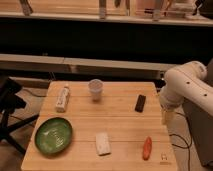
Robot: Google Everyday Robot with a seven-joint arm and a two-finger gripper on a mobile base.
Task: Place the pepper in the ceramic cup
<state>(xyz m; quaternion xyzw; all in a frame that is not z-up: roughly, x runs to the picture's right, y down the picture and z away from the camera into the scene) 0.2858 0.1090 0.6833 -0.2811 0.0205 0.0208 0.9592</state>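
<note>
Only the one camera view here, so here's what you've got. Your light wooden table (120,125) has the small orange-red tapered pepper (146,148) lying flat near the front right corner, nothing touching it. The small pale grey-white ceramic cup (95,90) stands upright toward the back, about mid-table, well apart from the pepper.

Between those two, over on the right side, lies a black rectangular block (140,103). A white bottle with a label (62,97) lies on its side at the back left, a round green dish (53,135) sits front left, and a white rectangular pad (103,143) lies at the front middle, left of the pepper.

Your bulky white arm (186,87) comes in from the right, and the pale gripper (166,118) hangs down right at the table's right edge, beyond the black block and farther back than the pepper. It's not holding anything you can see, and whether it's spread or clamped, you just can't tell from this angle.
</note>
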